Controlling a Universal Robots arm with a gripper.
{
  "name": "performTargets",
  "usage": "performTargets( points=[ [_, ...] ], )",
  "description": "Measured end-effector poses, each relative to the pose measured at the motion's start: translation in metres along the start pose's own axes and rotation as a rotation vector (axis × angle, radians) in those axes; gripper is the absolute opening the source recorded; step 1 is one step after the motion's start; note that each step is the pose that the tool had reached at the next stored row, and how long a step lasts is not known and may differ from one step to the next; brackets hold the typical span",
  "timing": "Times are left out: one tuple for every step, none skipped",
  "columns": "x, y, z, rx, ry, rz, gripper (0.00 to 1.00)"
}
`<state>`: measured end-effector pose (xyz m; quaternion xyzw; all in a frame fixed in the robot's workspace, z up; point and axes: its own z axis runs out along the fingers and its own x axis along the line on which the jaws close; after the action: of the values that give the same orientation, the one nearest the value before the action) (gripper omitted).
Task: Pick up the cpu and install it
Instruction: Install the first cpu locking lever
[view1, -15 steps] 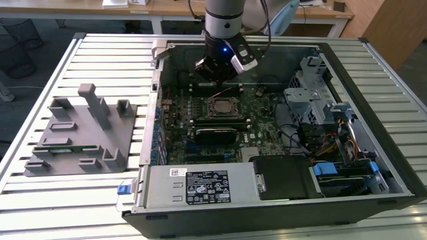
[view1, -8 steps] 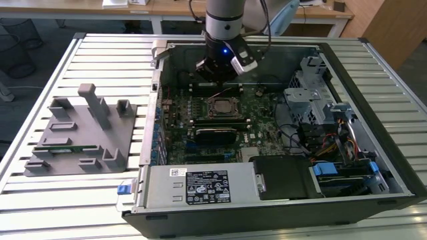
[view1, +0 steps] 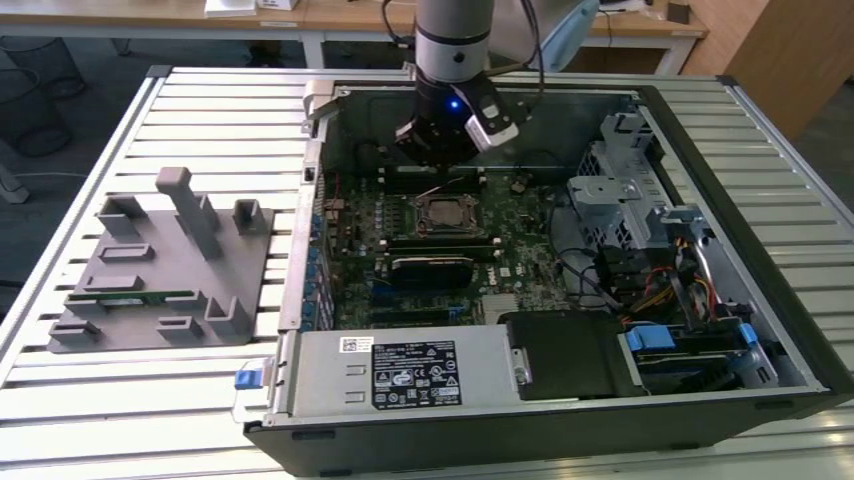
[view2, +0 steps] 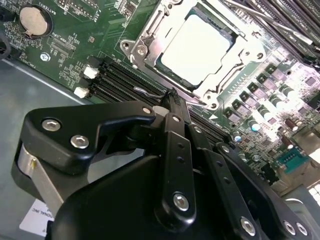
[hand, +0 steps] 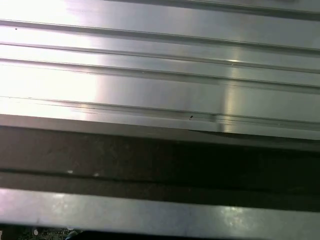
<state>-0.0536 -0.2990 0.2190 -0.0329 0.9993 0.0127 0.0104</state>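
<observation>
The cpu, a flat square chip with a pale shiny top, lies in the metal-framed socket on the green motherboard. In the exterior view the cpu sits mid-board inside the open computer case. My gripper hangs just off the socket's edge, over the black memory slots, with its black fingers drawn together and nothing between them. A thin wire socket lever lies right by the fingertips. Seen in the exterior view, the gripper is above the board's far side, behind the socket.
A grey fixture plate with upright blocks and a green memory stick rests on the slatted table at the exterior view's left. Within the case are a power supply, a drive cage and cable bundles. The case walls ring the board.
</observation>
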Motion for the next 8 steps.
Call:
performTargets(
  points=[
    [-0.0007,0.0001,0.0005,0.0,0.0,0.0,0.11],
    [-0.0014,0.0001,0.0011,0.0,0.0,0.0,0.11],
    [-0.002,0.0002,0.0017,0.0,0.0,0.001,0.11],
    [-0.0026,0.0002,0.0024,0.0,0.0001,0.001,0.11],
    [-0.0032,0.0002,0.0031,0.0,0.0001,0.001,0.11],
    [-0.0038,0.0002,0.0038,0.0,0.0001,0.001,0.11],
    [-0.0045,0.0001,0.0045,0.0,0.0002,0.001,0.11],
    [-0.0052,0.0001,0.0052,0.0,0.0003,0.002,0.11]
  ],
)
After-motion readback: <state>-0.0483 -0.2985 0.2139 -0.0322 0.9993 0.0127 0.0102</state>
